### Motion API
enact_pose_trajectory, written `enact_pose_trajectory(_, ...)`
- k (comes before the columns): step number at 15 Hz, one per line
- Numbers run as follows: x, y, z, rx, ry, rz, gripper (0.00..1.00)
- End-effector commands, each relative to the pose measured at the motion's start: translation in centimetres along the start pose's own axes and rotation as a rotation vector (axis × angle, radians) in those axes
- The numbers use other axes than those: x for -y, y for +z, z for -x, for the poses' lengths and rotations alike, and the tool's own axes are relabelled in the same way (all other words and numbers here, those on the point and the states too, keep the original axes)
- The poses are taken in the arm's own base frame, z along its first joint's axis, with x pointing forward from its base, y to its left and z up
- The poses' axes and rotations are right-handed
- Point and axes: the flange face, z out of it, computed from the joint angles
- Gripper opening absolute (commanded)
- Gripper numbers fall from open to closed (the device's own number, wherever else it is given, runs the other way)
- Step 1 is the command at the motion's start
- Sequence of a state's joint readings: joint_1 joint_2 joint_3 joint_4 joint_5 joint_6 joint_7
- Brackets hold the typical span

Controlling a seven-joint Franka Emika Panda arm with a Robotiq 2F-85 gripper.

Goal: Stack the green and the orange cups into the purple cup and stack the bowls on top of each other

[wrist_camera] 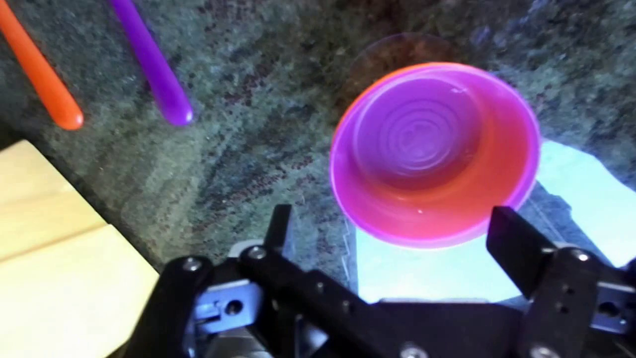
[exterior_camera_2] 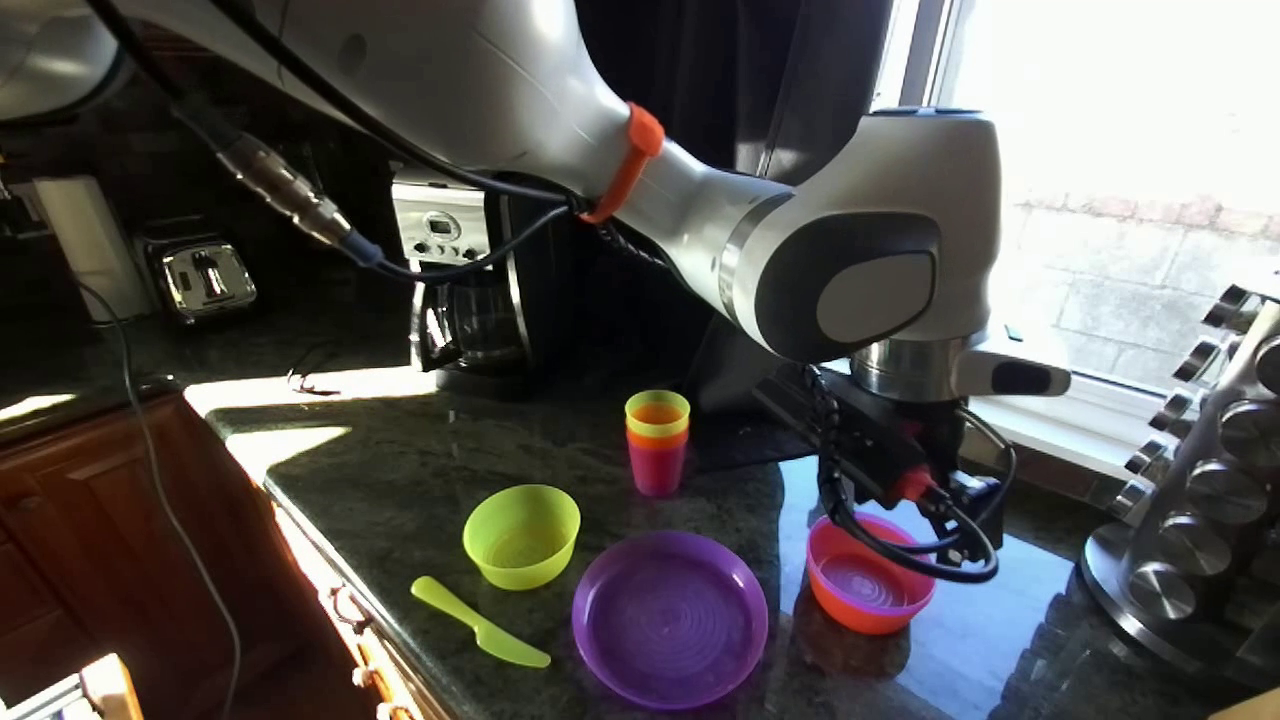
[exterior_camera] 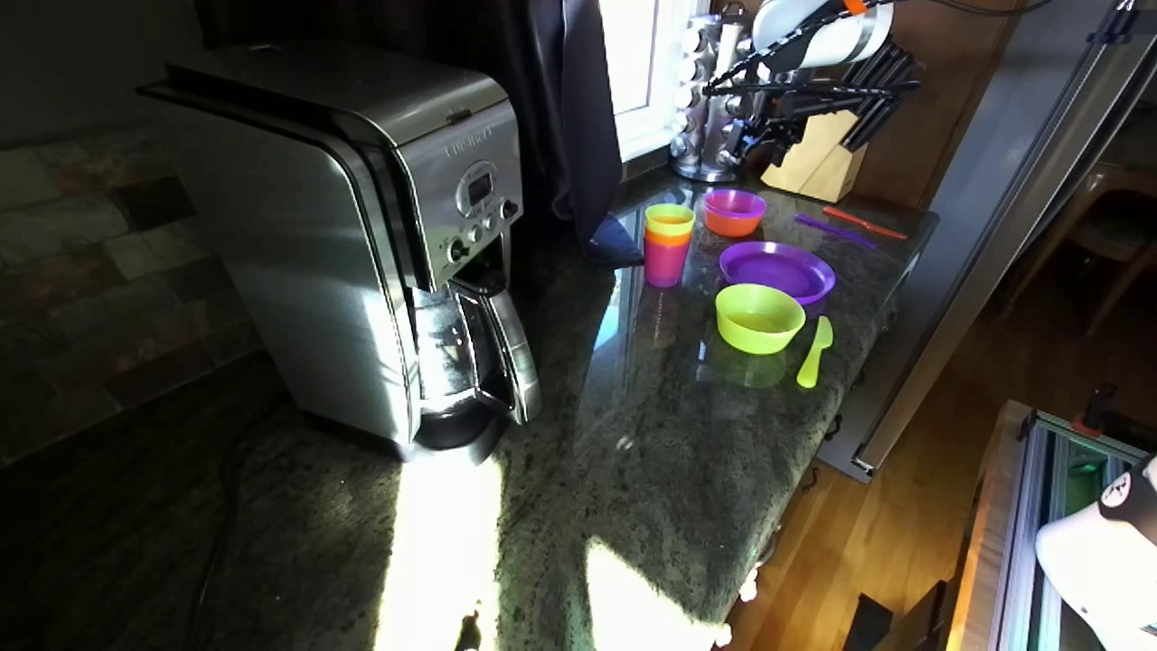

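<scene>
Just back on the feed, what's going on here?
The robot's gripper hangs open near the purple bowl, holding nothing; that bowl sits nested in the orange bowl. The green cup and orange cup are already stacked in the purple cup. The lime green bowl, beside the purple plate, isn't stacked yet.

Exterior views roughly opposed, sharing counter [exterior_camera: 669, 461]; wrist view close, downward

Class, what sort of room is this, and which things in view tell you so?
Very likely a kitchen, perhaps in a home: in view are a drip coffee maker, a toaster and a wooden knife block.
</scene>
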State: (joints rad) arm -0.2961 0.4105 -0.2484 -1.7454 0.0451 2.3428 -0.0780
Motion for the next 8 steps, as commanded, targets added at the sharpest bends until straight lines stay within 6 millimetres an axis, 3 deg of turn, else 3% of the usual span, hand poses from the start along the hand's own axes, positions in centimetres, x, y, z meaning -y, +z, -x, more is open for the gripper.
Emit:
enact_pose_trajectory(1,-2.3,1.0,1.8,0.082,0.088,0.011,1.00)
enact_pose_trajectory(8,-3.5,3.2,2.4,0.156,0.178,-0.015,1.00)
